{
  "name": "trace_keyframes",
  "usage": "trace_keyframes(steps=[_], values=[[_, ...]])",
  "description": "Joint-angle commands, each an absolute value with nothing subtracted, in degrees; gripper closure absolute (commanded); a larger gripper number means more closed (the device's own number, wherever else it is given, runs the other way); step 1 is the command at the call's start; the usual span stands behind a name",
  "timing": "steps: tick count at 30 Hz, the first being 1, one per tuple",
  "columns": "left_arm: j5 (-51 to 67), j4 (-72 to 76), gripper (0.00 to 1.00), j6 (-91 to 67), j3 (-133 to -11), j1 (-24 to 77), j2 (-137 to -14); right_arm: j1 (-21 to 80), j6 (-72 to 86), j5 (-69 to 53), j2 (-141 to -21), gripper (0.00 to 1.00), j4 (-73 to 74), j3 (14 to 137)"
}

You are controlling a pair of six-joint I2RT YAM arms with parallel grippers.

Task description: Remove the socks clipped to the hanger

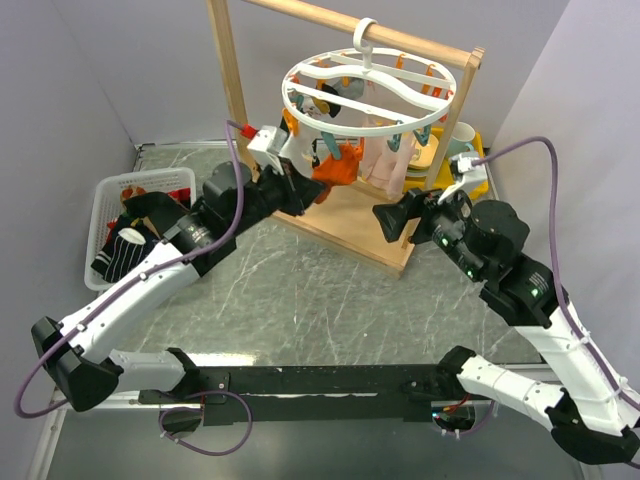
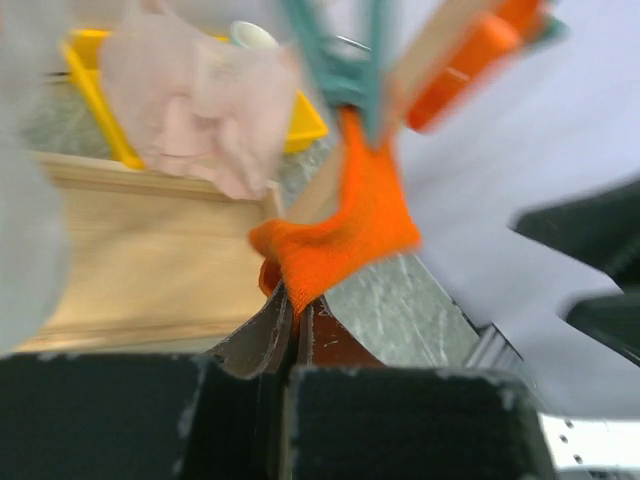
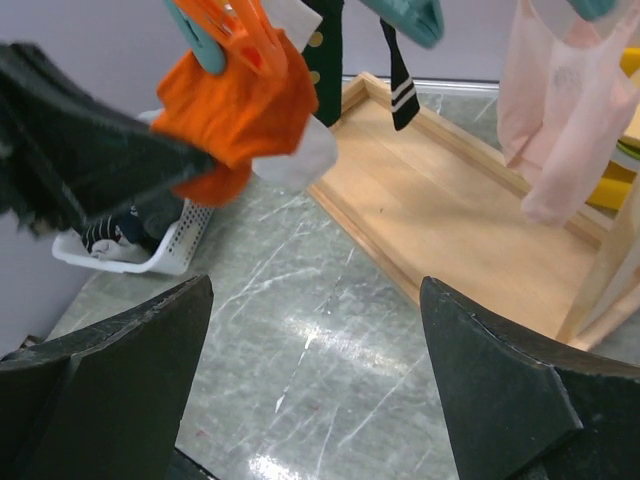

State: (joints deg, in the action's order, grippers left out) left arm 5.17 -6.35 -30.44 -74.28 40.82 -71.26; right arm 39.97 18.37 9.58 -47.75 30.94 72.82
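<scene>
Orange sock [image 2: 340, 225] clipped on hanger [image 1: 352, 128], pinched by L gripper [image 2: 292, 302], R gripper [image 3: 315, 290] fingers apart

From above and behind the arm bases, looks steeply down over the whole table [image 1: 330, 290], far enough back to hold both arms, the wooden rack [image 1: 228, 70] and the hanger [image 1: 370, 85]. From the left wrist, peers along the left pincer [image 2: 292, 315], very near and blurred, at the orange sock [image 2: 350, 220]. From the right wrist, faces low across the table past the right pincer [image 3: 318, 290] toward the basket [image 3: 185, 245]. Shares orange sock, pink sock [image 3: 555, 120] and rack base across all three.
</scene>
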Motion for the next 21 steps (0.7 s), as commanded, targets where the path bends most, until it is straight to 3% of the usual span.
trace_keyframes(steps=[1, 15, 21], values=[[-2.17, -6.23, 0.99, -27.78, -77.69, 47.63, -69.87, 40.43, 18.28, 9.76, -49.22, 0.1, 29.45, 76.72], [-12.46, -5.37, 0.99, -25.05, -81.91, 60.81, -74.26, 40.52, 17.05, 10.19, -55.01, 0.14, 30.32, 85.16], [-18.79, -2.55, 0.99, -24.08, -81.65, 65.38, -75.58, 40.52, 16.44, 8.71, -60.37, 0.24, 32.78, 92.54]])
